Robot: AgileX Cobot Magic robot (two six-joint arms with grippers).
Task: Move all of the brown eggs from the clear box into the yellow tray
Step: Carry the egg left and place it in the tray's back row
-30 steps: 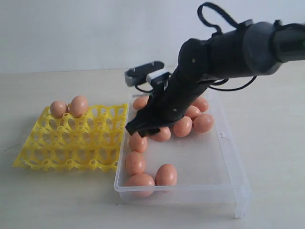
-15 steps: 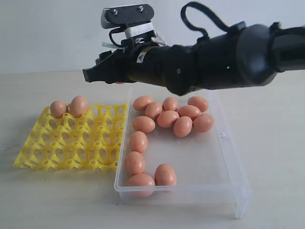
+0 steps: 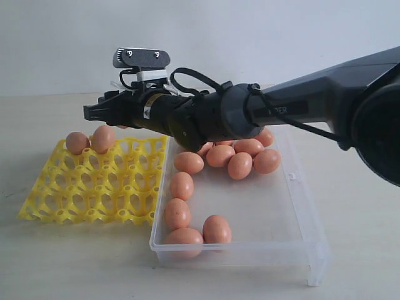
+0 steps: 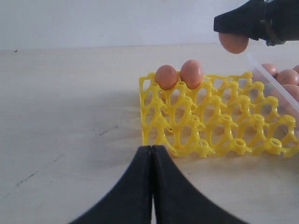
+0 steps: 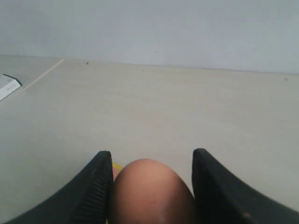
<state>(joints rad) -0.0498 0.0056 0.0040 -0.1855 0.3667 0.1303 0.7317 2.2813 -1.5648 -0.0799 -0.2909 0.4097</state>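
Exterior view: a pale surface (image 3: pixel 69 262) carries a yellow tray (image 3: pixel 94 187) and, just beside it at its 3 o'clock side, a larger clear box (image 3: pixel 262 212) with low walls.

A black robot arm reaches in from 3 o'clock, level and raised, crossing over the far end of the box. Its right end effector (image 3: pixel 94 113) is clamped on one egg. In the right wrist view this held egg (image 5: pixel 152 191) sits between two black fingers (image 5: pixel 96 186), which press it on both sides. In the left wrist view the held egg (image 4: pixel 233 42) hangs under the end effector's tip, in the air above the far side of the tray, touching nothing else.

Two brown eggs (image 3: pixel 77 142) (image 3: pixel 103 139) sit side by side in the tray's 11 o'clock corner cups; the tray's other cups hold nothing.

About eleven more eggs lie loose in the box: a cluster (image 3: pixel 240 165) at its 12 o'clock end, partly hidden behind the arm, a row (image 3: pixel 182 185) along its 9 o'clock wall, and two (image 3: pixel 217 229) near the 7 o'clock corner.

The left end effector (image 4: pixel 152 148) is closed and empty, fingers pressed flat together, raised over bare surface and facing the tray
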